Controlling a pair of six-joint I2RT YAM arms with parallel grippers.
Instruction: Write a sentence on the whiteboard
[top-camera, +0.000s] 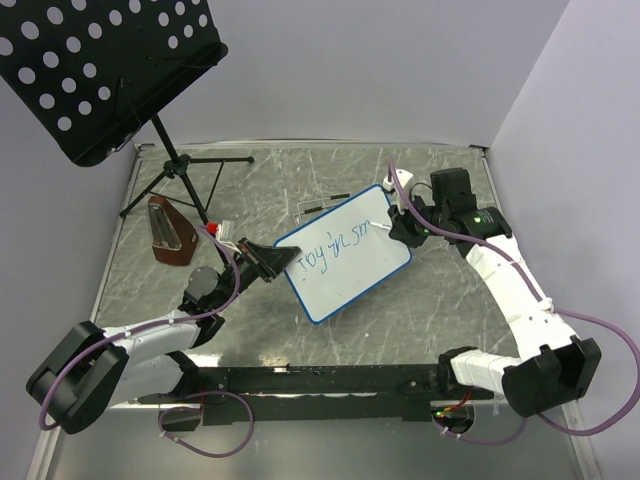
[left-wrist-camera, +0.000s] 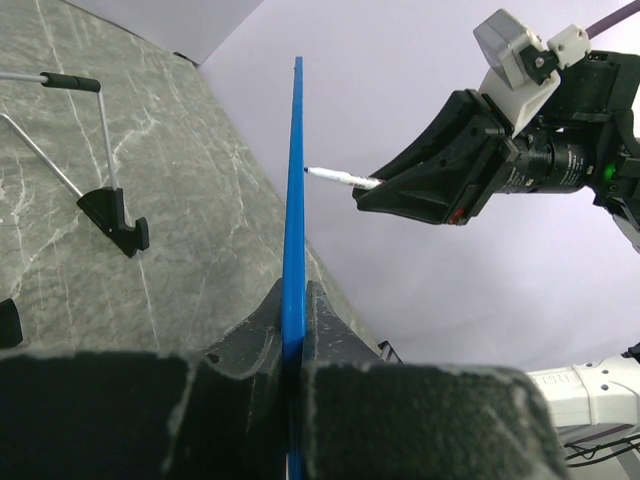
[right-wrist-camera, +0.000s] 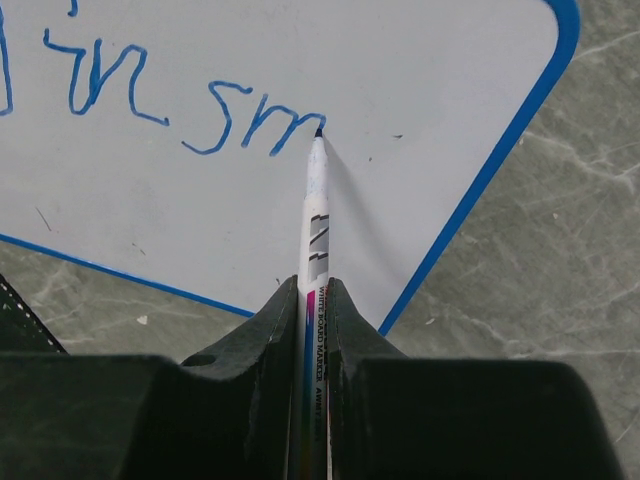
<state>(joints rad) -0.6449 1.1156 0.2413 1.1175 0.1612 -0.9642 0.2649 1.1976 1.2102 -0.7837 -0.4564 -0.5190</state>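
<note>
The whiteboard (top-camera: 345, 258), white with a blue frame, is held tilted above the table's middle. My left gripper (top-camera: 277, 260) is shut on its left edge; in the left wrist view the blue frame (left-wrist-camera: 294, 200) runs edge-on between the fingers. My right gripper (top-camera: 398, 222) is shut on a white marker (right-wrist-camera: 315, 215), whose tip touches the board. The sentence (right-wrist-camera: 170, 95) in blue reads "in sm" there, and "Toy in sm" in the top view (top-camera: 335, 243). The marker (left-wrist-camera: 340, 178) and right gripper also show in the left wrist view.
A black perforated music stand (top-camera: 100, 70) on tripod legs (top-camera: 180, 175) stands at the back left. A brown wedge-shaped object (top-camera: 168, 235) lies beside the left arm. A thin metal stand with black parts lies behind the board. A black rail (top-camera: 320, 382) runs along the near edge.
</note>
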